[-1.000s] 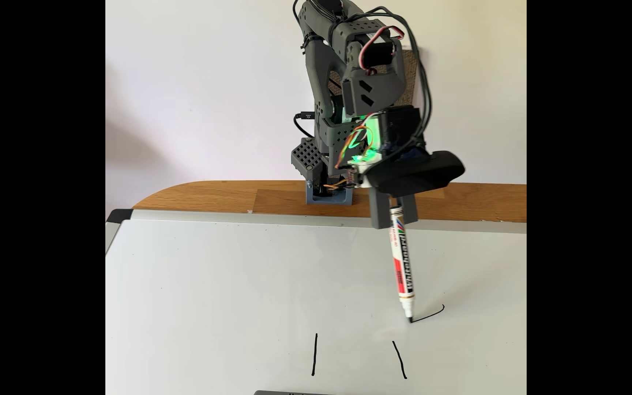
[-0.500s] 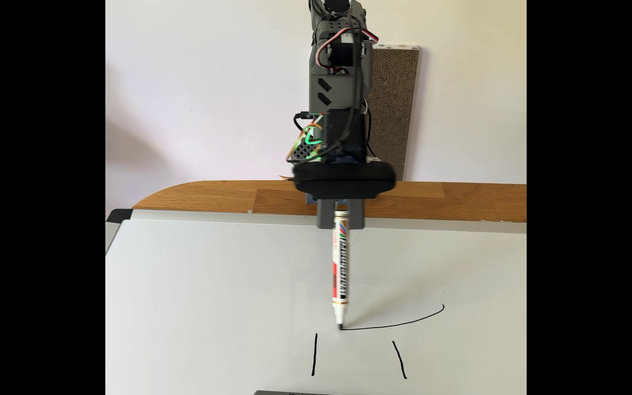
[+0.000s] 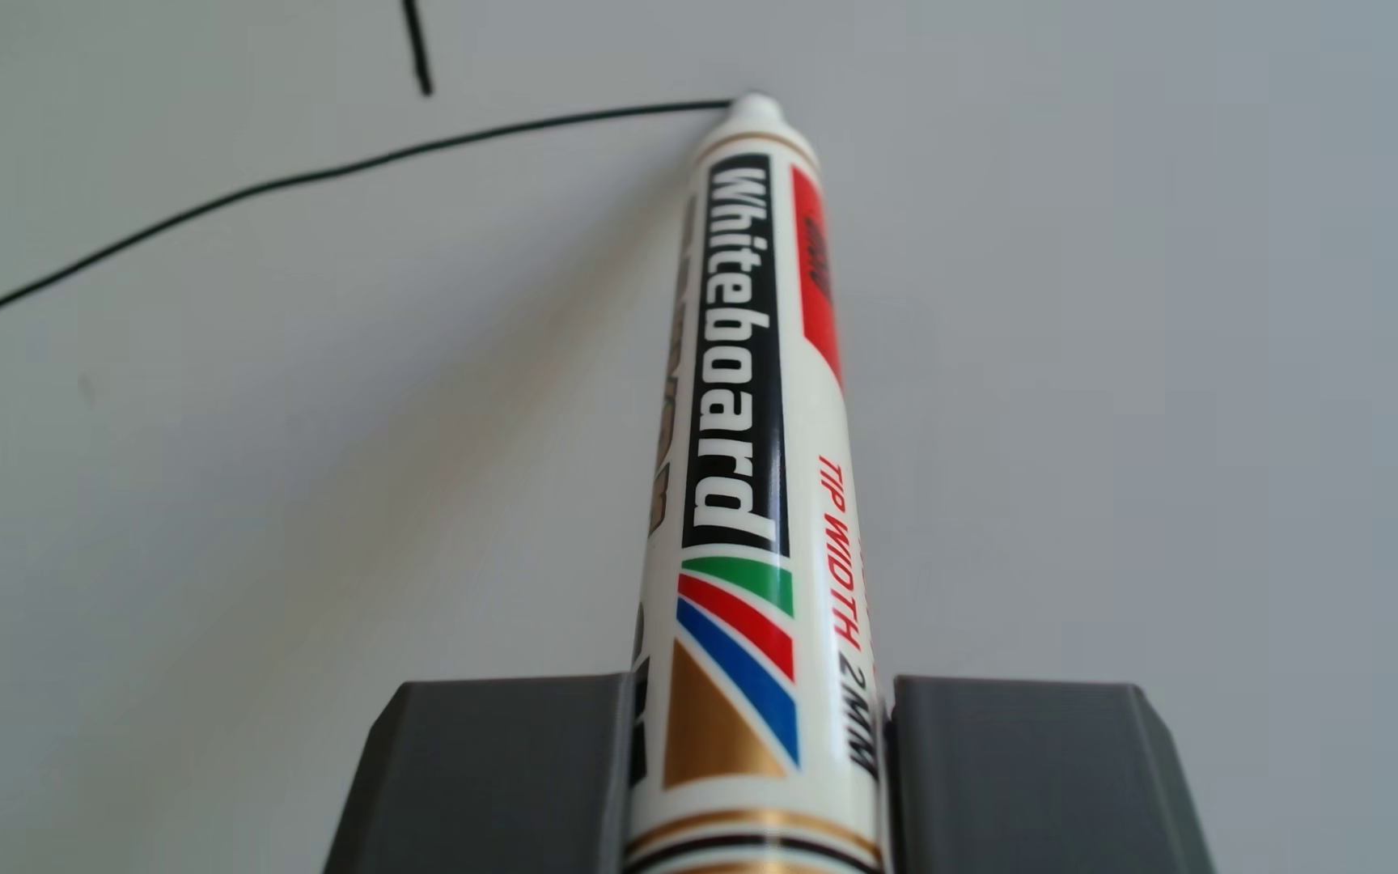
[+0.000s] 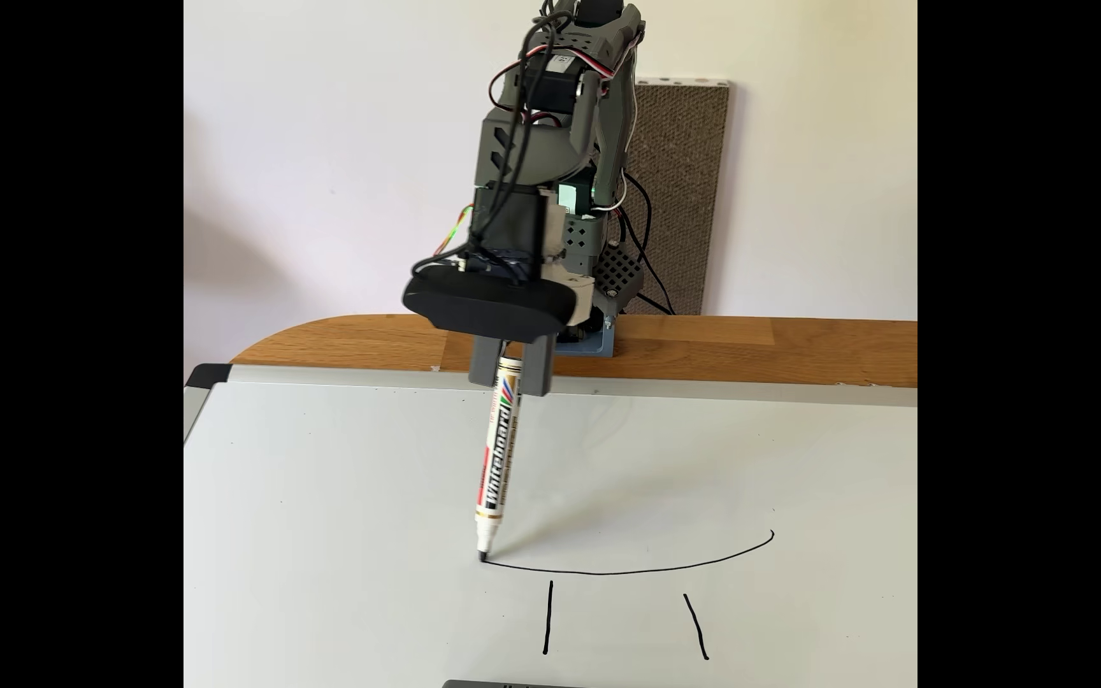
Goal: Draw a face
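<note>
A white whiteboard marker (image 4: 497,460) (image 3: 750,471) is held at its upper end by my grey gripper (image 4: 509,384) (image 3: 759,781), which is shut on it. The marker leans slightly, and its black tip touches the whiteboard (image 4: 349,496) at the left end of a long curved black line (image 4: 634,570) (image 3: 258,189). Below that curve in the fixed view stand two short black strokes, one on the left (image 4: 548,618) and one on the right (image 4: 697,627). One short stroke (image 3: 418,46) shows at the top of the other view.
The whiteboard's grey frame (image 4: 362,376) lies on a wooden tabletop (image 4: 349,341). The arm's base (image 4: 591,337) stands at the table's back. A brown textured panel (image 4: 683,192) leans on the wall behind. A grey object's edge (image 4: 508,683) sits at the bottom.
The arm has swung from right to left in the fixed view, dragging the marker's tip over the board. The curved line has grown leftward from a short hook to a long arc.
</note>
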Action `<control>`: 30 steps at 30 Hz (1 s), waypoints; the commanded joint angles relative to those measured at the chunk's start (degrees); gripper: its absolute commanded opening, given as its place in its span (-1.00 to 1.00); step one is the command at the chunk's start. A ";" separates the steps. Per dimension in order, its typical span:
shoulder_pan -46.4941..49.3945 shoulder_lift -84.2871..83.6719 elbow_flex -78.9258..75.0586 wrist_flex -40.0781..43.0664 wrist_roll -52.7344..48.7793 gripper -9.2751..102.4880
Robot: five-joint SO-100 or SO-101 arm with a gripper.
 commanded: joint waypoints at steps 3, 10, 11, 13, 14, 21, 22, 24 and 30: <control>4.22 1.67 -0.26 1.67 -2.37 -0.85; 6.50 1.67 -0.18 1.67 -2.37 -0.85; 6.24 1.67 -0.18 1.67 -2.37 -0.85; 5.98 1.76 -0.35 1.58 -2.37 -0.85; 5.98 1.76 -0.70 1.58 -2.37 -0.85; -0.70 1.85 -5.89 2.46 -2.02 -0.85; -1.85 1.85 -6.77 2.55 -1.93 -0.85; -4.04 1.93 -8.61 3.34 -1.67 -0.85; -10.11 5.98 -12.48 4.92 -1.58 -0.85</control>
